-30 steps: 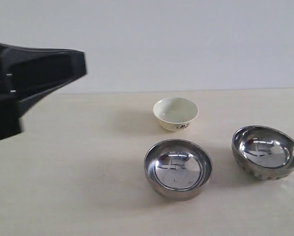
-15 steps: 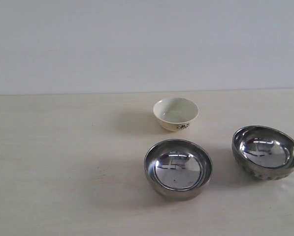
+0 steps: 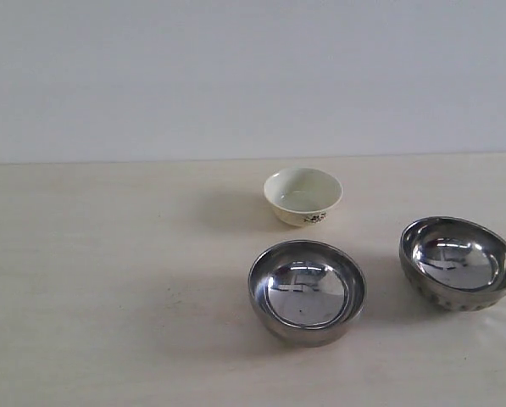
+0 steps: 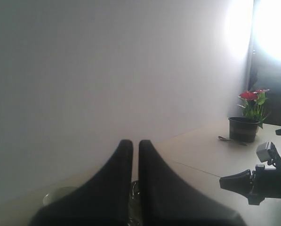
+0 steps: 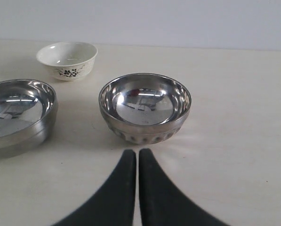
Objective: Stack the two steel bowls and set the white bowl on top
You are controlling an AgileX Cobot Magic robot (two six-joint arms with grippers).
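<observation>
The first steel bowl [image 3: 307, 290] stands in front of the white bowl [image 3: 303, 195], the second steel bowl [image 3: 458, 263] to its front-right, all apart. Left fingers [image 4: 123, 162] and right fingers [image 5: 126, 174] are closed, empty.

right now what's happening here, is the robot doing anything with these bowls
Nothing is being handled yet. The three bowls sit apart on the table, none stacked: the middle steel bowl, the right-hand steel bowl, and the white bowl behind them. The right gripper is shut and empty, pointing at the right-hand steel bowl without touching it. The left gripper is also shut and empty, raised and aimed toward the wall.
</observation>
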